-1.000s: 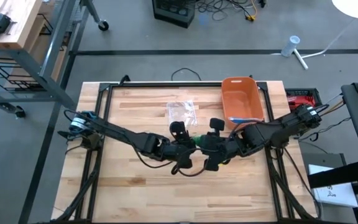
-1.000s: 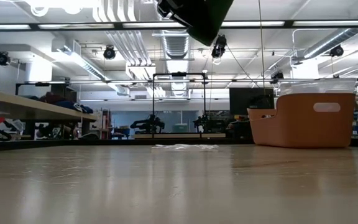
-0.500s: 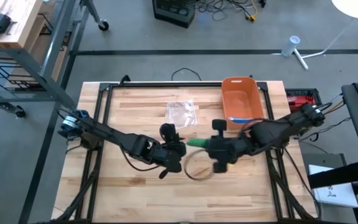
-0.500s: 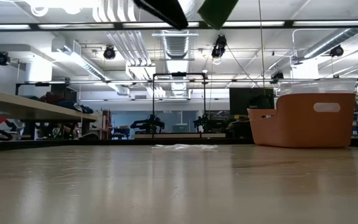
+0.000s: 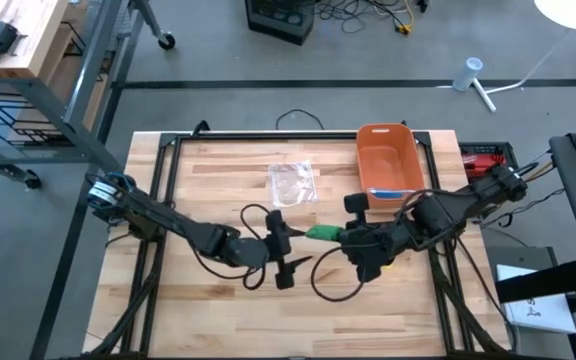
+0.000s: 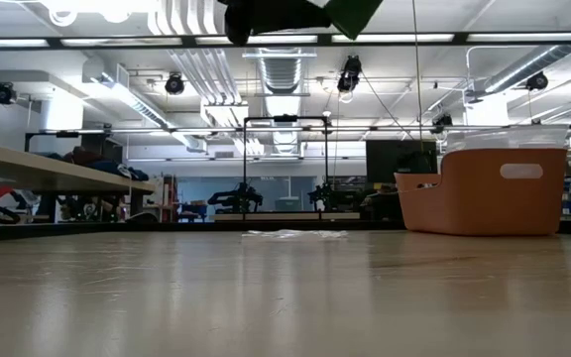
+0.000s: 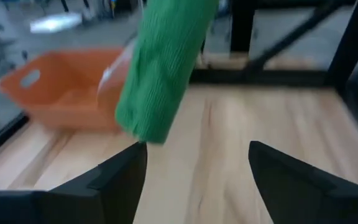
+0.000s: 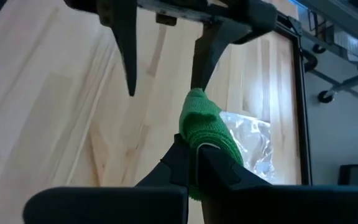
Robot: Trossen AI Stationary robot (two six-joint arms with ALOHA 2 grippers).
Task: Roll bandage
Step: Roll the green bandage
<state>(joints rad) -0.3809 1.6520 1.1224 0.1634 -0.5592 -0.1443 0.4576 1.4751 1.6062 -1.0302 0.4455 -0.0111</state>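
Centrally, above the wooden table, two arms meet. Left gripper: fingers spread wide, holding nothing, its tips just beside the free end of the green bandage. Right gripper: jaws pinched tight on the bandage (rolled, held in the air, clear of the wood). Further right, toward the far edge: orange bin, a clear plastic wrapper beside it.

A bright green, ribbed-weave bandage roll stands out against the pale, striped butcher-block wooden table. The rectangular plastic bin is orange, the crinkled plastic wrapper clear, and both arms black.
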